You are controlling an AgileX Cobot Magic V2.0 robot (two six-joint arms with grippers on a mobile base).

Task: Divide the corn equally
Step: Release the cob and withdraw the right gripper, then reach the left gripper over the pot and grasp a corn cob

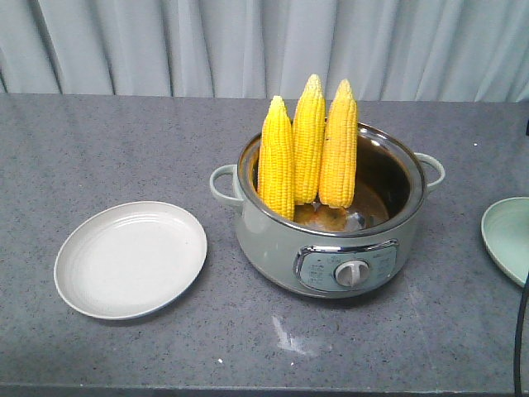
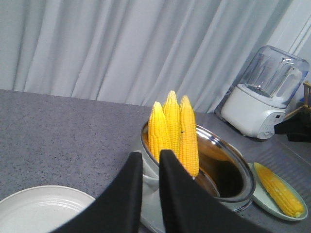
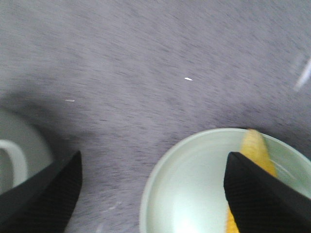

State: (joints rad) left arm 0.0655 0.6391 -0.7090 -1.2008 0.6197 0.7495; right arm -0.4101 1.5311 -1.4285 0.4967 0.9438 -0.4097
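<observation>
Three cobs [image 1: 307, 149] stand tip-up in the pot [image 1: 331, 248] for pinching. My right gripper [image 3: 154, 161] gapes over the counter's [image 1: 124, 141] right-edge plate [image 3: 194, 184]; my left gripper [image 2: 151, 160], barely parted, is empty.

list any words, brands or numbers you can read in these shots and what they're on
No text can be read in any view.
Control panel on the cooker: small print around the dial, too small and blurred to read.
Blender: a small dark patch on its base, not readable.
White plate and green plate: no markings visible.
</observation>
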